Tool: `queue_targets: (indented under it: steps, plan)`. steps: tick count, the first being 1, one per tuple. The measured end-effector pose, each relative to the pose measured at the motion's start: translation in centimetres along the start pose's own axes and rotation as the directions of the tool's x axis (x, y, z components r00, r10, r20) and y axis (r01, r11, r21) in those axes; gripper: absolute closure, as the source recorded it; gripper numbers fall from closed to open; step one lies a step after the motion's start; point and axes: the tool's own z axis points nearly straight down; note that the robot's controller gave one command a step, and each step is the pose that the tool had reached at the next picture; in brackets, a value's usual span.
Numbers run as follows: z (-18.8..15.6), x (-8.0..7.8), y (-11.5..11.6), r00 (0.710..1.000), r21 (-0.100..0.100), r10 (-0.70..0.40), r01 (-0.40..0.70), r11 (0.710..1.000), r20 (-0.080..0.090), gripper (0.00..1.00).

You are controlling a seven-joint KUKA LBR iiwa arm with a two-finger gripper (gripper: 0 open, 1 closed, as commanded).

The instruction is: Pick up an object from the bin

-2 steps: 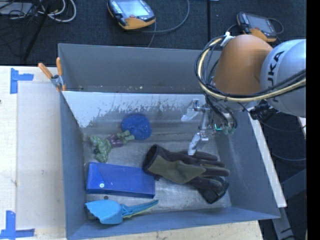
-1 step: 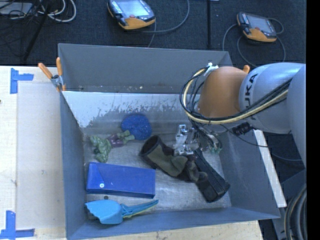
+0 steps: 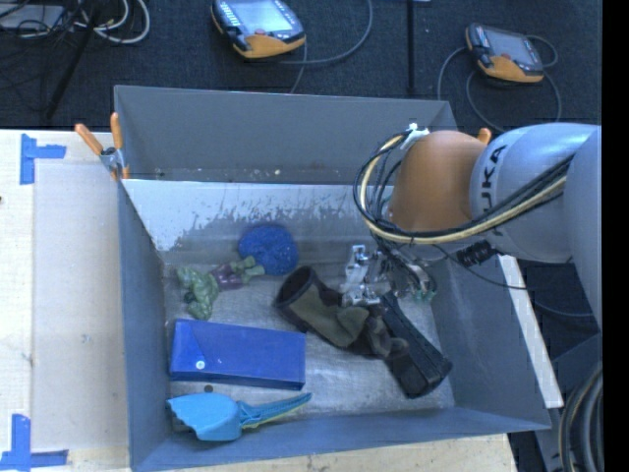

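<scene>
My gripper [image 3: 360, 285] reaches down from under the orange wrist cover at the right of the bin, its metal fingertips low over a dark olive and black cloth-like thing [image 3: 334, 315] that lies across the bin's middle right. A black elongated part [image 3: 418, 360] of that dark heap stretches toward the lower right. Whether anything sits between the fingers is hidden from me.
A blue round ball [image 3: 267, 248] lies at the back middle, with a small green and purple figure [image 3: 208, 284] to its left. A blue flat box [image 3: 237, 354] rests at the front left, and a light blue scoop-like tool [image 3: 228, 414] lies along the front wall.
</scene>
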Motion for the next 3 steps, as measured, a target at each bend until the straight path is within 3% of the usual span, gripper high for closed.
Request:
queue_targets:
  steps: [1,2,3]
  plan:
    - [0.0,0.5,0.0,0.999,0.001,0.036,-0.036,0.999,0.007,1.0]
    - [-3.7,1.0,1.0,0.999,0.002,0.036,-0.036,0.999,-0.026,1.0]
    - [-14.6,2.4,1.8,0.999,0.002,0.041,-0.041,0.999,-0.022,1.0]
